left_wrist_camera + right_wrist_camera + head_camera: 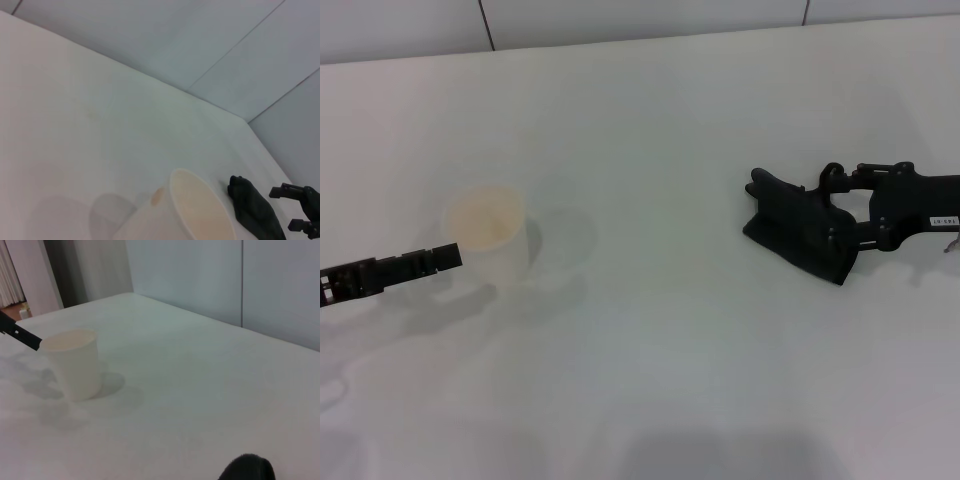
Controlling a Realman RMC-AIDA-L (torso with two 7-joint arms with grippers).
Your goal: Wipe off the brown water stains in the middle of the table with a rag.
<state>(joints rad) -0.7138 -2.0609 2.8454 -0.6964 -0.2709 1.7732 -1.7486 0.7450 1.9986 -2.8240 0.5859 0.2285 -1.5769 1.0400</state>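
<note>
The black rag lies bunched on the white table at the right. My right gripper is wide open right at it, low at the table. The rag also shows in the left wrist view and at the edge of the right wrist view. A small orange-brown blotch shows beside the cup in the left wrist view; no stain shows in the head view. My left gripper is at the left, right beside the cup.
A white paper cup stands upright at the left, its inside tinted pale orange; it also shows in the right wrist view. A tiled wall runs along the table's far edge.
</note>
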